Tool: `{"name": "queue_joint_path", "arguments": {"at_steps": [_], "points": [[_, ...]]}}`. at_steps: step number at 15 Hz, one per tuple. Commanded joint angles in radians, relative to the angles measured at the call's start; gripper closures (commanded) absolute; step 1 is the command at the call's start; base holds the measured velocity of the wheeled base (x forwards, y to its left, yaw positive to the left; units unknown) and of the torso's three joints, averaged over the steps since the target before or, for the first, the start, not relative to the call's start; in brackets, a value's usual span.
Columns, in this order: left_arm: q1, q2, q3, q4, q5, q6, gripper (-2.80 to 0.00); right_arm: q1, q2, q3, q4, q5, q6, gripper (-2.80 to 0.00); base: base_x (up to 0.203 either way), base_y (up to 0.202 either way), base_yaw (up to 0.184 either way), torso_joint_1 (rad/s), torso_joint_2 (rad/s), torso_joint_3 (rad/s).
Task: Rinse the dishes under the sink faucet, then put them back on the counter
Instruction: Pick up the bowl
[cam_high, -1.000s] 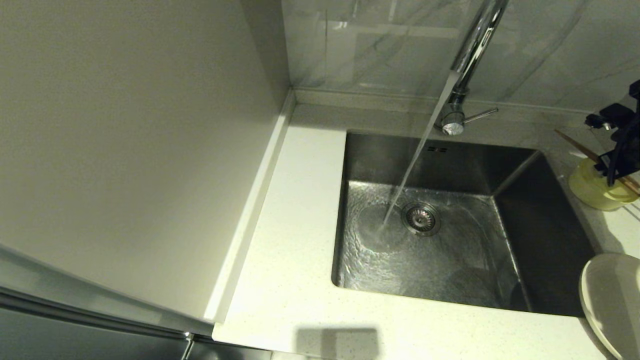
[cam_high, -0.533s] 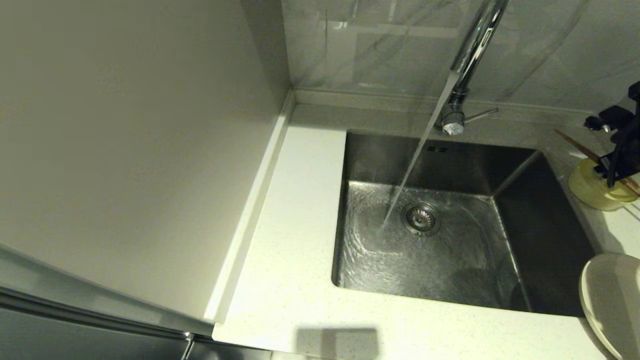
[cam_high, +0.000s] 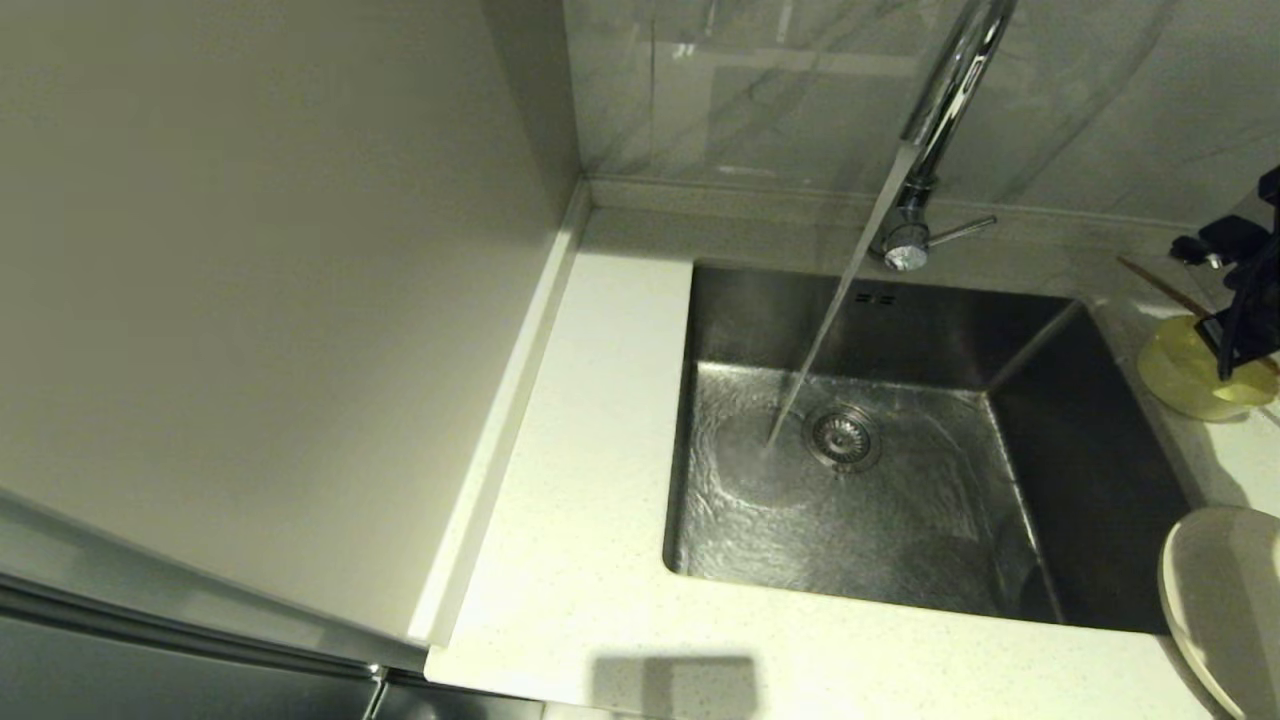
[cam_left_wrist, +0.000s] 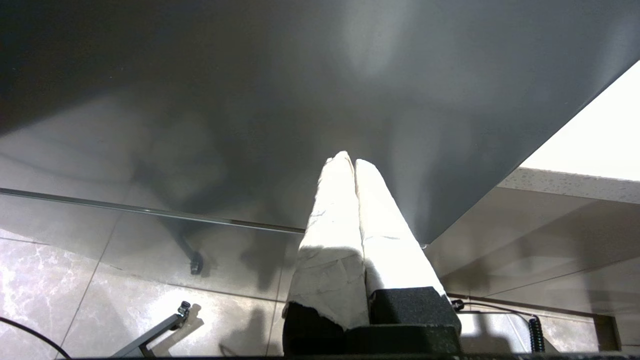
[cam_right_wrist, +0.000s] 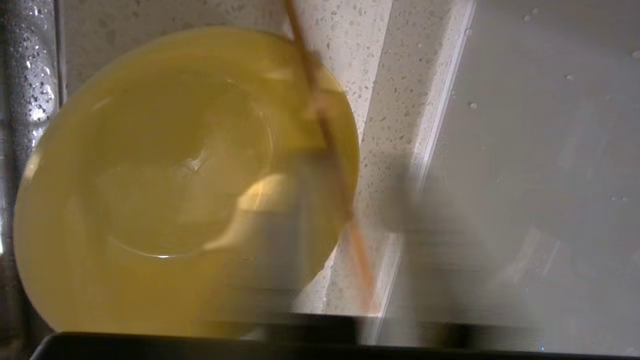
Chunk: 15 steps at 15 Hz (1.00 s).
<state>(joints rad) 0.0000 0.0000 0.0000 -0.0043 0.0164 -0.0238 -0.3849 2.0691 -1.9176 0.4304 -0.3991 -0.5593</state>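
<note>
bowl (cam_high: 1190, 380) right of sink (cam_high: 900, 440)

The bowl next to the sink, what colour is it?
Pale yellow; the bowl shows best in the right wrist view.

Dim, yellowish light; glare on worktop (cam_high: 600, 480) front edge, shadow patch there. Tap (cam_high: 940, 110) shiny w/ reflections. Right wrist view motion-blurred: bowl (cam_right_wrist: 165, 185), chopsticks (cam_right_wrist: 325, 130) smeared.

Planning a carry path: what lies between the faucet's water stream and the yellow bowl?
Head view: only bare sink basin, between stream and bowl.
</note>
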Motion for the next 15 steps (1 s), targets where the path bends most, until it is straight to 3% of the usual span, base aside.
{"name": "queue_joint_path", "arguments": {"at_steps": [1, 10, 13, 15], "points": [[0.0, -0.002, 0.0, 0.0, 0.0, -0.001, 0.0, 0.0, -0.013, 0.006, 0.002, -0.003, -0.002, 0.0, 0.0, 0.0, 0.0, 0.0, 0.0, 0.0], [0.0, -0.002, 0.0, 0.0, 0.0, -0.001, 0.0, -0.005, -0.054, 0.001, -0.003, 0.009, 0.009, 0.0, 0.0, 0.0, 0.0, 0.0, 0.0, 0.0], [0.0, -0.002, 0.0, 0.0, 0.0, -0.001, 0.0, -0.001, -0.083, 0.02, 0.008, 0.066, 0.07, 0.0, 0.0, 0.0, 0.0, 0.0, 0.0, 0.0], [0.0, -0.002, 0.0, 0.0, 0.0, -0.001, 0.0, 0.013, -0.104, 0.033, 0.053, 0.164, 0.146, 0.0, 0.0, 0.0, 0.0, 0.0, 0.0, 0.0]]}}
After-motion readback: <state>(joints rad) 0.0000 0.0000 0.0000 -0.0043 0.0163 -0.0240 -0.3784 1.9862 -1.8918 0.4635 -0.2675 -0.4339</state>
